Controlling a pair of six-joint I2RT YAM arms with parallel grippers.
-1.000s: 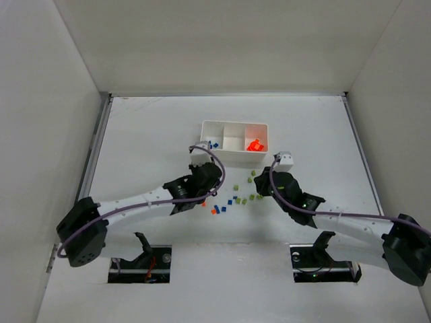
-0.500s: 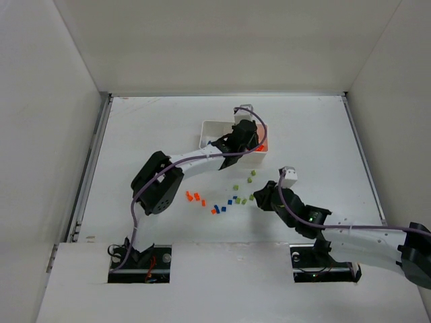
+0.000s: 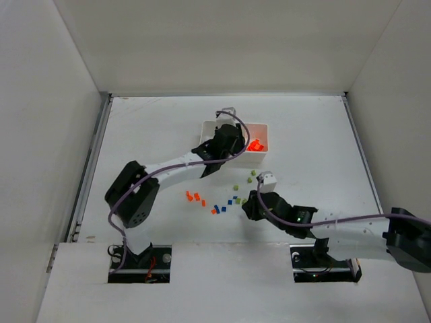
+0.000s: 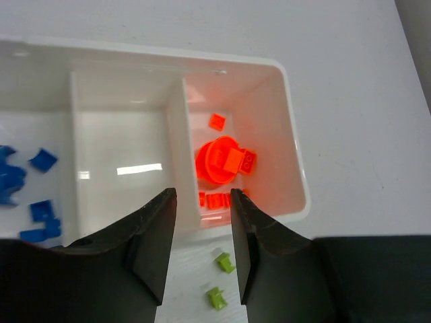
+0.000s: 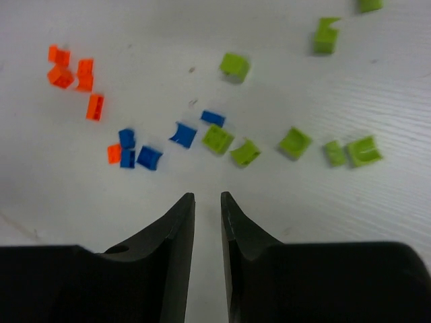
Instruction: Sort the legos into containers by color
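The white tray has three compartments. Its left one holds blue legos, the middle one is bare, and the right one holds orange-red legos. My left gripper hovers open and empty above the tray's near wall, between the middle and right compartments; from above, the left gripper covers much of the tray. Loose orange, blue and yellow-green legos lie on the table. My right gripper stands just short of them, narrowly open with nothing between its fingers.
Two yellow-green legos lie on the table just outside the tray's near wall. In the top view, loose orange legos lie left of the right gripper, with more green legos behind it. White walls enclose the table.
The left gripper moved from the loose legos to the tray's right compartment, then shifted slightly left. The right gripper slid left and nearer, toward the blue and green legos.
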